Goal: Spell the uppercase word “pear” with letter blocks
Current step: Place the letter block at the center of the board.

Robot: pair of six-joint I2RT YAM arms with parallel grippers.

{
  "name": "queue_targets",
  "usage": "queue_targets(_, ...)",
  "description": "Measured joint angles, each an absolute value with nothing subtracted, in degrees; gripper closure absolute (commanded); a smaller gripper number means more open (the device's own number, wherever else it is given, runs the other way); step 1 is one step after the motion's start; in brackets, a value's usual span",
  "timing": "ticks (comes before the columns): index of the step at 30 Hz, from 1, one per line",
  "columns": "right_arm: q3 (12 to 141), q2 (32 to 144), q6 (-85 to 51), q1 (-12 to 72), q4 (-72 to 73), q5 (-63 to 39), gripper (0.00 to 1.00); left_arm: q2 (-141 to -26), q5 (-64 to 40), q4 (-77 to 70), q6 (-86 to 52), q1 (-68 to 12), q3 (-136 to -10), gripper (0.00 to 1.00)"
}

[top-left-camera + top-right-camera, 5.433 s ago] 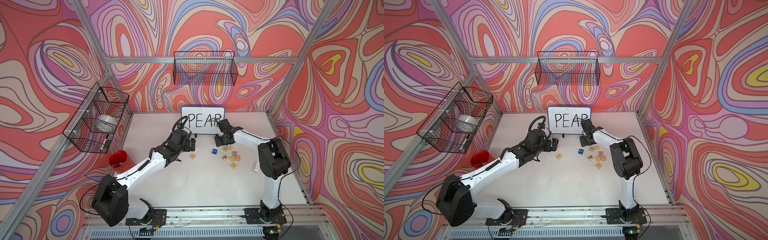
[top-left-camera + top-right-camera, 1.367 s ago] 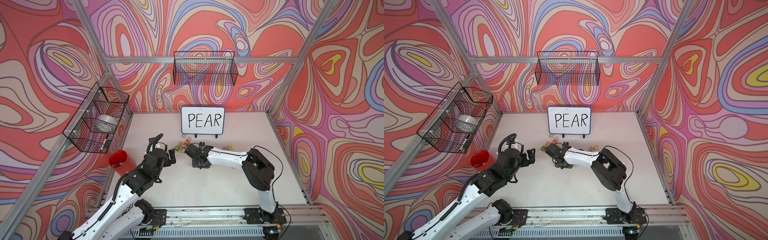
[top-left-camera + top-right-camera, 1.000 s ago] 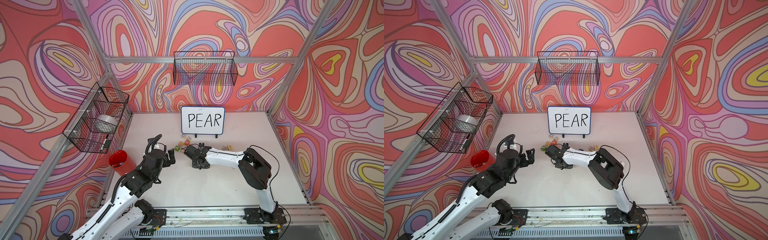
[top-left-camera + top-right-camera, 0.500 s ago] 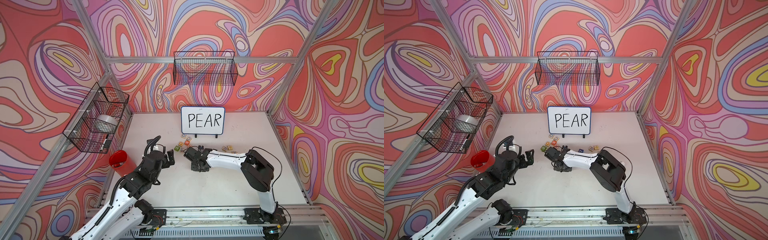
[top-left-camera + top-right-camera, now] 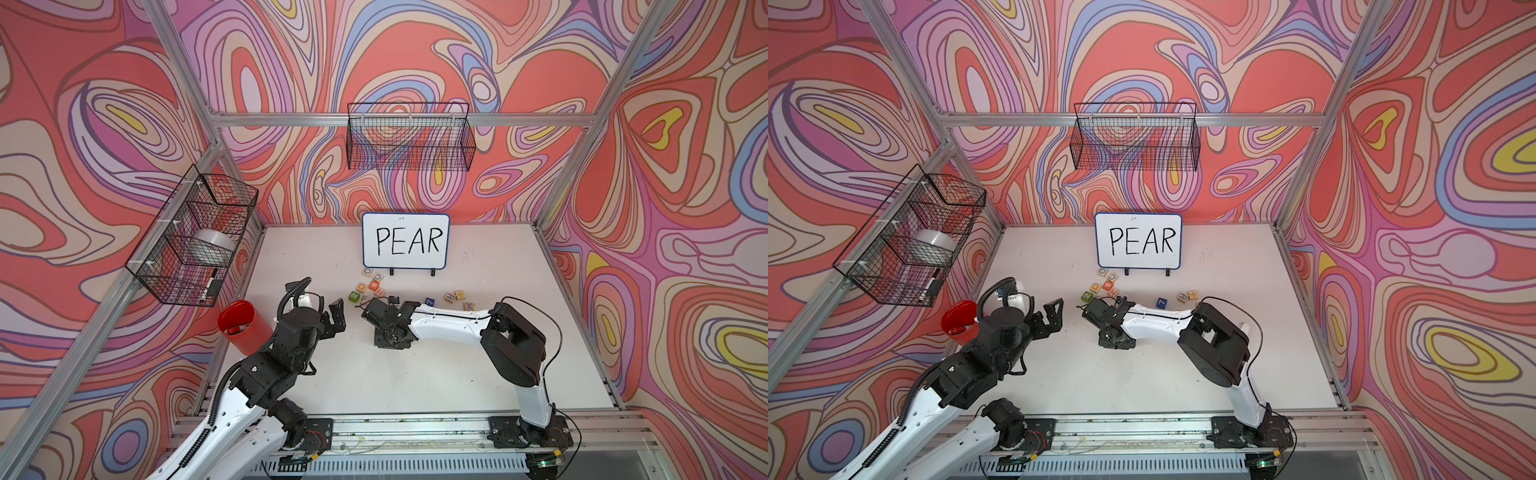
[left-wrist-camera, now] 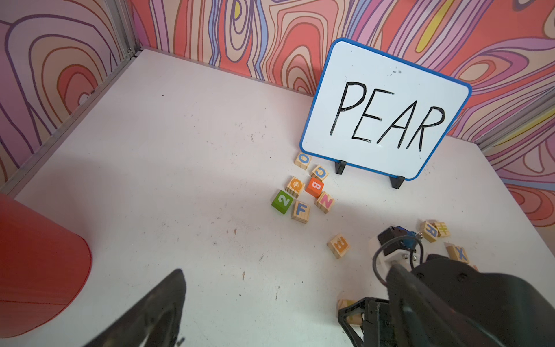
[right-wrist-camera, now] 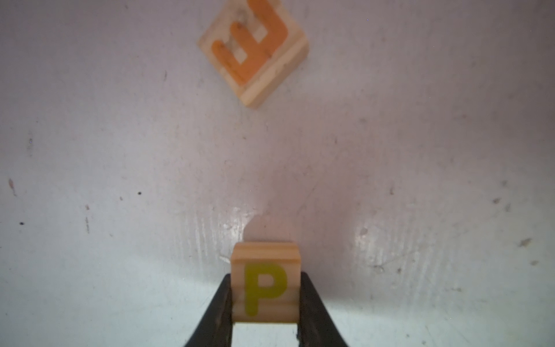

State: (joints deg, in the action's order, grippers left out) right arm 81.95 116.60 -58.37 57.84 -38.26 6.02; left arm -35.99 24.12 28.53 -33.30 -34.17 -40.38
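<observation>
Moved leftward from its earlier spot beside the whiteboard [image 5: 406, 246], the right pincer [image 7: 266, 300] clenches the P block [image 7: 265, 270] over the bench [image 5: 457, 374], the E block [image 7: 255, 51] lying loose near it; the left pincer [image 5: 334, 318], pulled back, hangs released, well apart.

A white rectangular board [image 5: 405, 246] marked PEAR stands at twelve o'clock of the pale table [image 5: 457, 374]. Small wooden lettered cubes [image 5: 368, 286] cluster at its seven o'clock; the left gripper [image 5: 332, 316], jaws apart, at their seven o'clock.
</observation>
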Motion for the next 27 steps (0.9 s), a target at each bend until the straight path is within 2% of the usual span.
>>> queue_targets(14, 82.8, 117.2, -59.0, 57.8, -38.8, 6.0, 0.51, -35.7, 25.0, 28.8, -33.7, -34.2, -40.0, 0.0)
queue_targets(23, 82.7, 111.2, -59.2, 57.8, -39.0, 13.5, 0.37, -40.4, 25.3, 29.0, -33.6, -34.2, -42.2, 0.0)
queue_targets(27, 85.3, 110.0, -58.2, 57.4, -41.1, 18.9, 0.37, -45.3, 25.1, 28.9, -32.6, -34.2, -46.2, 0.0)
